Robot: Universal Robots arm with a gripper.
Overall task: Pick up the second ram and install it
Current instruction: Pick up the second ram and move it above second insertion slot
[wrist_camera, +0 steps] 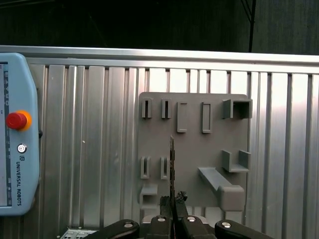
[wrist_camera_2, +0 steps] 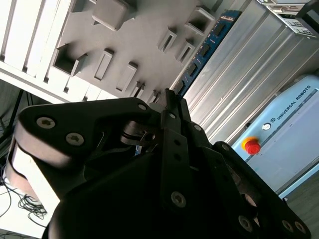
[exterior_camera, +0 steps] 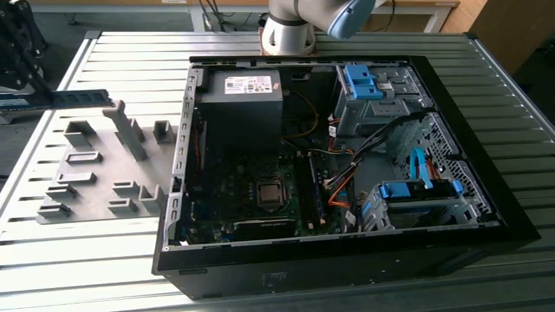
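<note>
The second ram (exterior_camera: 82, 99) is a long thin blue stick, held level in the air above the far-left part of the grey holder plate (exterior_camera: 95, 175) in the exterior view. My gripper (exterior_camera: 19, 91), black and at that view's left edge, is shut on it near its middle. In the second wrist view the ram (wrist_camera_2: 207, 50) runs out from between the fingers (wrist_camera_2: 170, 102) over the holder plate (wrist_camera_2: 144, 25). The first wrist view shows the ram (wrist_camera: 172, 159) edge-on, rising from the gripper (wrist_camera: 174, 201) in front of the plate (wrist_camera: 192, 149).
An open black computer case (exterior_camera: 347, 260) lies on the slatted metal table (exterior_camera: 87, 260) to the exterior view's right of the plate, with its motherboard (exterior_camera: 269, 195), power supply (exterior_camera: 247, 97) and blue drive cages (exterior_camera: 416, 192). A light blue teach pendant (wrist_camera: 15, 134) lies on the table.
</note>
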